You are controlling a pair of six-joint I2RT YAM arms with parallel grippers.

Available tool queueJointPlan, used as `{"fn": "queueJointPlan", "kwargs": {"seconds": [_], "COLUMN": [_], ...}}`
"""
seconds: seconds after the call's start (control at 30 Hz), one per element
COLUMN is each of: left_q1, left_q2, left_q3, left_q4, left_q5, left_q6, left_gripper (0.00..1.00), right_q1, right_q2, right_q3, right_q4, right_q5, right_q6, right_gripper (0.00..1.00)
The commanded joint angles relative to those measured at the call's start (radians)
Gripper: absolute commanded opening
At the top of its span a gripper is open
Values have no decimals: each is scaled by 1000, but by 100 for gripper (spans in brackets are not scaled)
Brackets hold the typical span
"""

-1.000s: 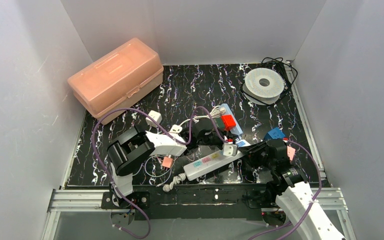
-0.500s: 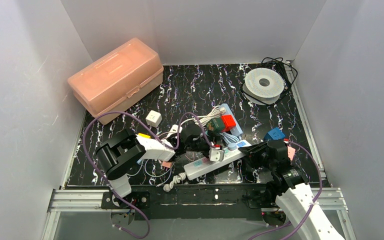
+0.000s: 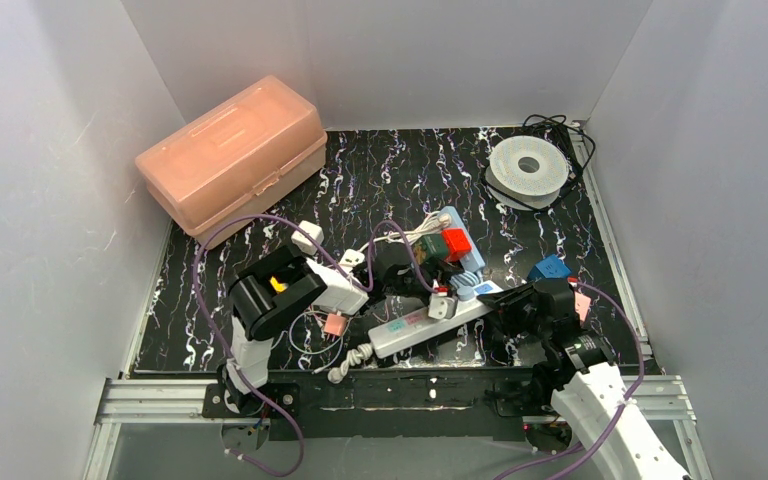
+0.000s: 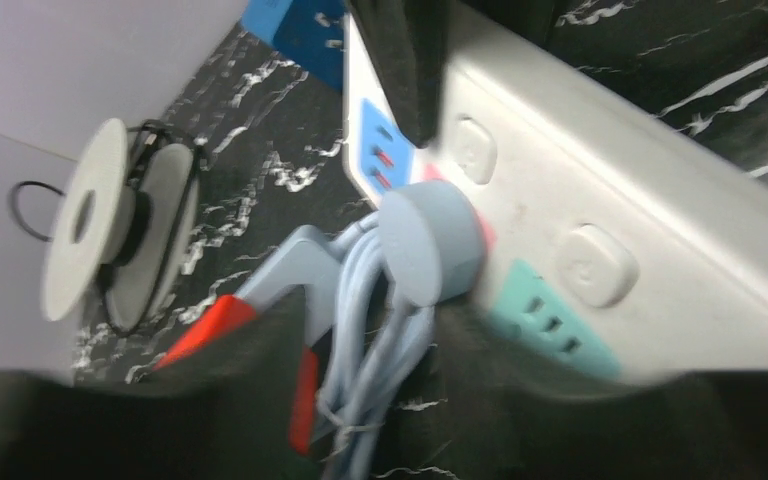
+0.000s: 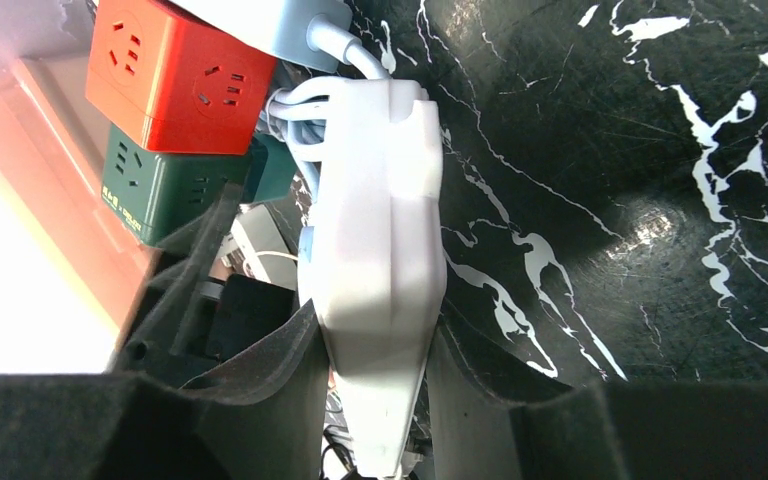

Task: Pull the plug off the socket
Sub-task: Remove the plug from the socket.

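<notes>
Marbled table (image 3: 380,170), round grey-blue plug (image 4: 430,255), white strip (image 4: 600,190)

Enclosed on three sides by plain white walls (image 3: 410,60); floored with a black worktop (image 3: 400,170) veined in white and purple; edged at the near side by aluminium rails (image 3: 150,398); lit evenly, faintly glossy.

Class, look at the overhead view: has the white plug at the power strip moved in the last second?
Yes. The white plug at the power strip has shifted right, closer to the white spool, which has not moved.
</notes>
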Motion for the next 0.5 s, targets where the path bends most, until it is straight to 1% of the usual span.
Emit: {"fn": "queueJointPlan", "kwargs": {"seconds": [0.0, 0.13, 0.33, 0.47], "left_q1": [-26, -30, -38, -37], "left_q2": [33, 40, 32, 13], "left_q3": [8, 21, 15, 18], "left_q4": [88, 91, 91, 90], "left_q5": [120, 132, 118, 67], "left_q6": [-10, 8, 16, 15], "left_gripper": [36, 20, 1, 0], "right_q1": [5, 6, 5, 5], "right_q2": [-9, -15, -20, -32], "right_q3": [21, 17, 8, -4], "right_q4": [189, 191, 227, 228], "right_q5": [-85, -81, -72, -65], "right_q6": [52, 55, 59, 64], "right_gripper": [1, 1, 1, 1]}}
